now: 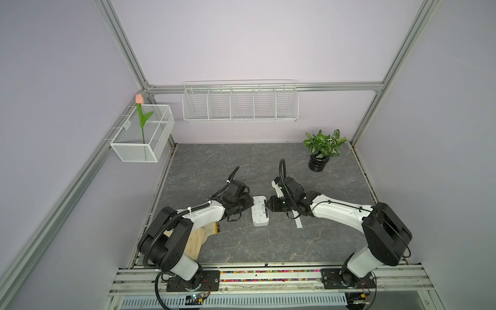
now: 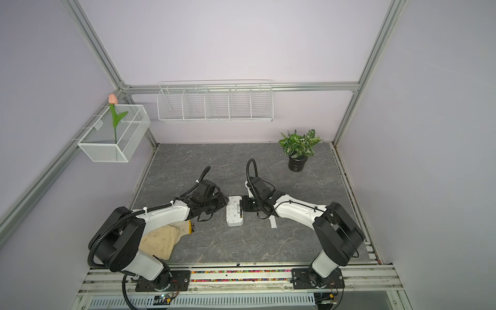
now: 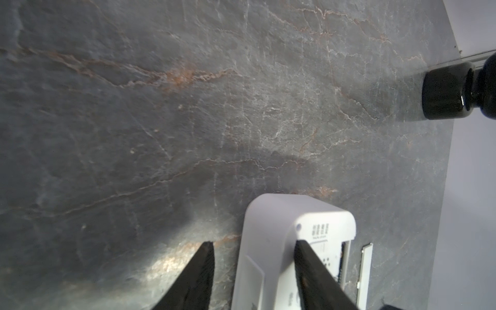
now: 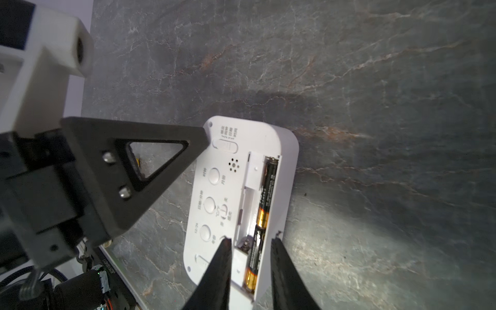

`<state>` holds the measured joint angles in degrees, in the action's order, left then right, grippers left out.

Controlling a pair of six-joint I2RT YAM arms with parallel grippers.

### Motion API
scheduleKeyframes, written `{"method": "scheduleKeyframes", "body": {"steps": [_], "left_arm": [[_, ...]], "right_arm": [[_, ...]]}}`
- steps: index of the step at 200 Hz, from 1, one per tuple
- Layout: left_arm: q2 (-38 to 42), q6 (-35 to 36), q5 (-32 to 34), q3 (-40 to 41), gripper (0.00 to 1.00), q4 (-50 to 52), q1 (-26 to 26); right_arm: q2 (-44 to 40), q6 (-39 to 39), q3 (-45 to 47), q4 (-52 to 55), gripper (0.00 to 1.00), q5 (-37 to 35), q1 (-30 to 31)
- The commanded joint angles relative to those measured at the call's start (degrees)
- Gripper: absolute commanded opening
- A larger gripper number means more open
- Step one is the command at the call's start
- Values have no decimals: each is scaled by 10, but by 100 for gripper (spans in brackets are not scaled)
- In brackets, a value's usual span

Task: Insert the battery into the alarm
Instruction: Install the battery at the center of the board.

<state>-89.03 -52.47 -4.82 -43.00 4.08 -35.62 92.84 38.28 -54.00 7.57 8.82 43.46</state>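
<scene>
A: Checking the alarm (image 1: 259, 212). Where does it sit?

B: Flat on the grey table (image 1: 241, 166), back face up, mid-table between the two arms. Both top views agree.

A: Battery slot?

B: Uncovered, running along the edge that faces the right arm. Two cells lie in it end to end: far battery (image 4: 269, 185) and near battery (image 4: 253, 255) (black bodies, gold ends, both inside the slot).

A: Right gripper?

B: Right gripper (image 4: 252, 239) has its jaws apart, fingers straddling the near battery with a gap on each side. Nothing gripped.

A: Left?

B: Left gripper (image 3: 252, 243) is spread too. One fingertip rests on the alarm's back at a corner, next to the slide switch. The other finger hangs off the side over bare table, clear of the casing. It holds nothing.

A: Loose parts?

B: A thin white cover strip (image 1: 298, 222) lies on the table just beside the right arm's wrist, apart from the alarm.
</scene>
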Motion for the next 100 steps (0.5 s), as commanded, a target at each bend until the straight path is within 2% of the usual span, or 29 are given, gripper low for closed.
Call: {"method": "scheduleKeyframes", "body": {"steps": [1,100], "left_arm": [[-15,-7,2,23,50,19,2],[-16,-9,-8,30,51,10,2]], "right_arm": [[21,12,0,-16,29,23,-2],[57,10,-3,9,23,0,6]]}}
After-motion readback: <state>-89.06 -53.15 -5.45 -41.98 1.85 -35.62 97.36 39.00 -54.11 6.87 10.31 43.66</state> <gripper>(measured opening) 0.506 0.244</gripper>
